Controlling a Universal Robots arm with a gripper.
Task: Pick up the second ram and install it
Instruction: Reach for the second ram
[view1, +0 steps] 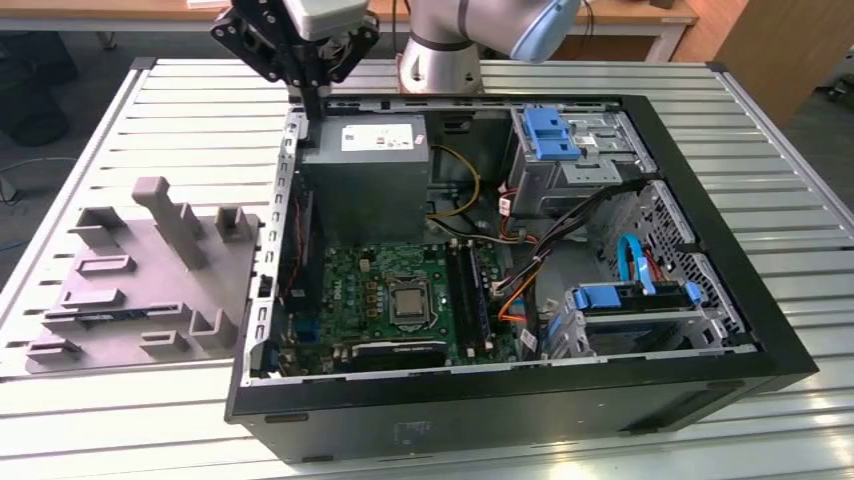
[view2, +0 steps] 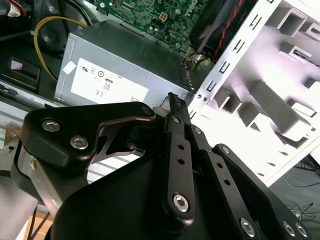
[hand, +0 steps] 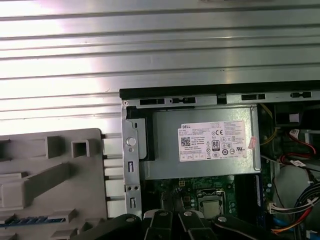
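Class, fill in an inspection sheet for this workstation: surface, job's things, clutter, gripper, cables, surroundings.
Surface: slatted silver metal table.
Job's things: thin blue-green ram stick lying in the grey plastic fixture block; open black computer case beside the block.
Clutter: nothing seen.
Gripper: black gripper shut, empty, above the case wall near the grey power supply box.
Cables: yellow cable and blue cable inside the case.
Surroundings: wooden desk beyond the table.

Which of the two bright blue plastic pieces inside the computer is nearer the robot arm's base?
The blue piece on the drive cage beside the arm's base; the other blue piece lies farther away.
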